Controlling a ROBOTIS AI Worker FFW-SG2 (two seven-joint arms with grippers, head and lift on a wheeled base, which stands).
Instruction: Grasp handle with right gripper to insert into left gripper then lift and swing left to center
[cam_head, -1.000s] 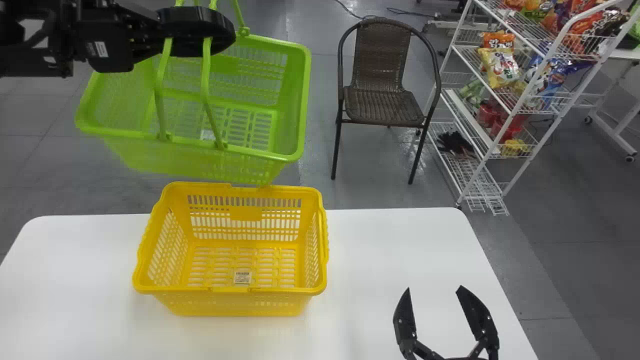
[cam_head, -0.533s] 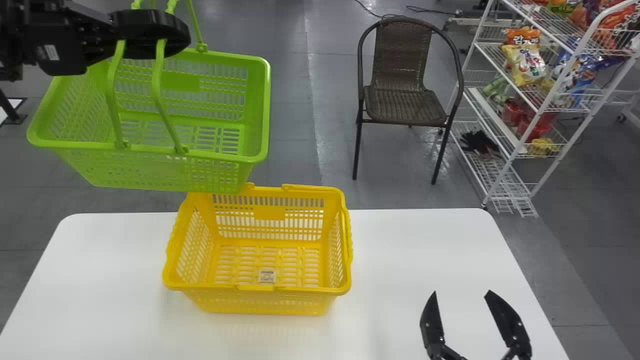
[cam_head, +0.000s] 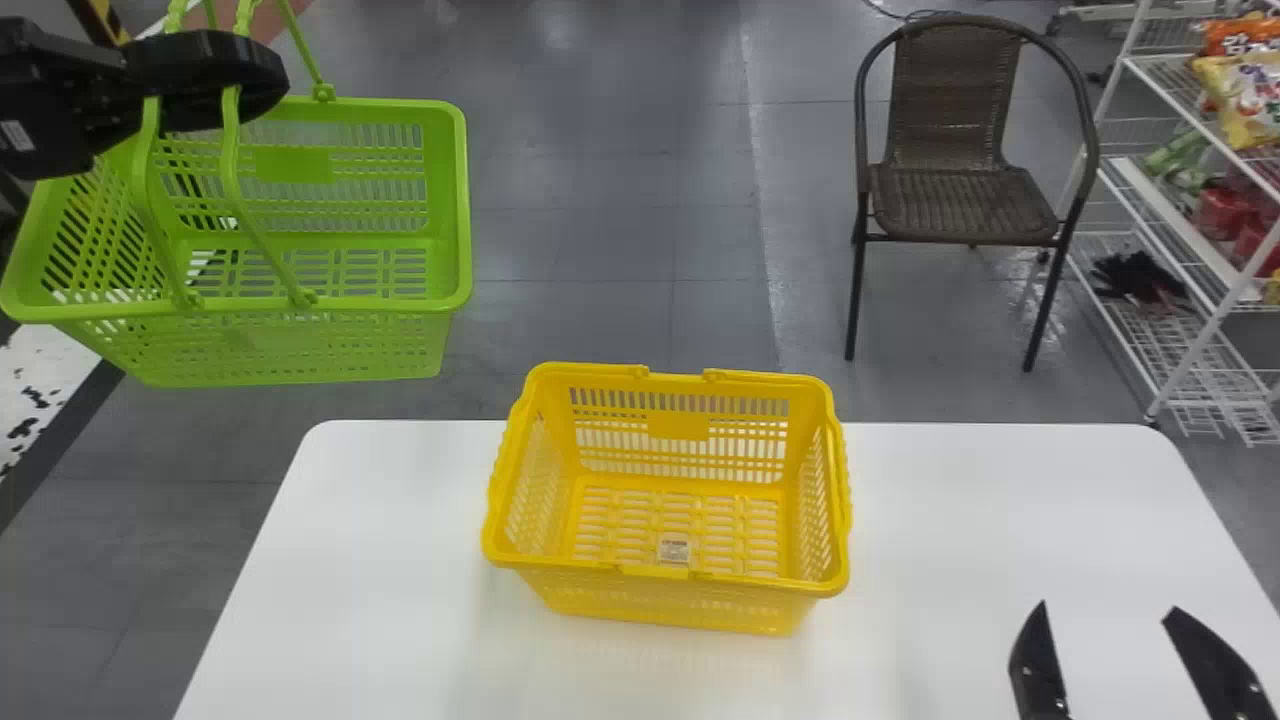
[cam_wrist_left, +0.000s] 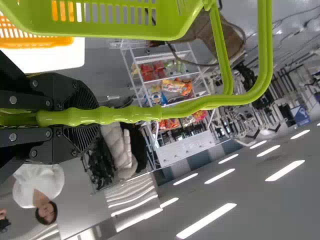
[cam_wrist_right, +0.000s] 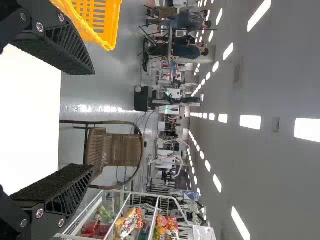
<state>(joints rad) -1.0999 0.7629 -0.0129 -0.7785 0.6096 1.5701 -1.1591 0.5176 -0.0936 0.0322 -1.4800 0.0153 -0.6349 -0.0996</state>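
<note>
We note the left gripper (cam_head: 208, 78) closed on the looped green plastic handles (cam_head: 229, 155) of a green slatted plastic basket (cam_head: 300, 345), hanging beyond the far left of the white tabletop (cam_head: 370, 560). Our right gripper (cam_head: 1107, 607) is open above the tabletop's right side. We log a yellow slatted plastic basket (cam_head: 680, 606) upright near its far edge.

Small pale rectangular label (cam_head: 674, 547) with unreadable fine print inside a yellow plastic basket (cam_head: 680, 605), white sticker (cam_head: 17, 136) on the black left arm (cam_head: 75, 105), unreadable lettering on an orange snack bag (cam_head: 1235, 38) and a yellow-and-white one (cam_head: 1232, 95)
</note>
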